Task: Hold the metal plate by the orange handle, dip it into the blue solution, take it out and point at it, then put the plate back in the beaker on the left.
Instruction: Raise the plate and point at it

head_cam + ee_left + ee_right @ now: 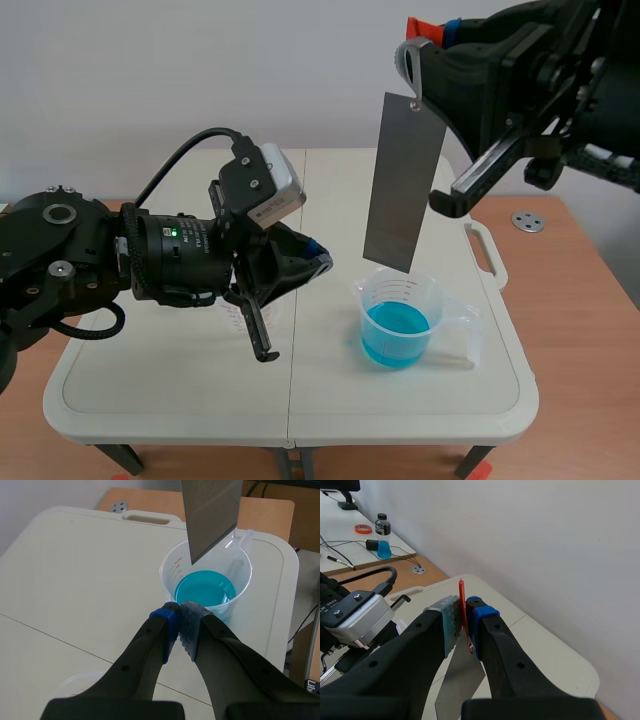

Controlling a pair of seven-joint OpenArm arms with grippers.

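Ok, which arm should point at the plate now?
Left: the left gripper is shut on nothing beside the beaker, near the metal plate; the right gripper holds the orange handle.

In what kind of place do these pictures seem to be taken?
Probably a robotics lab: the right hand holds a metal plate above a beaker of blue solution on a folding table, and a side bench carries cables and a bottle.

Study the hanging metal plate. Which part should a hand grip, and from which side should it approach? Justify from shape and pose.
Grip the orange handle at the top end of the plate, coming level from the side and clamping its flat faces. The plate hangs nearly upright over the beaker, so its lower end must stay free to dip. The right hand holds it this way.
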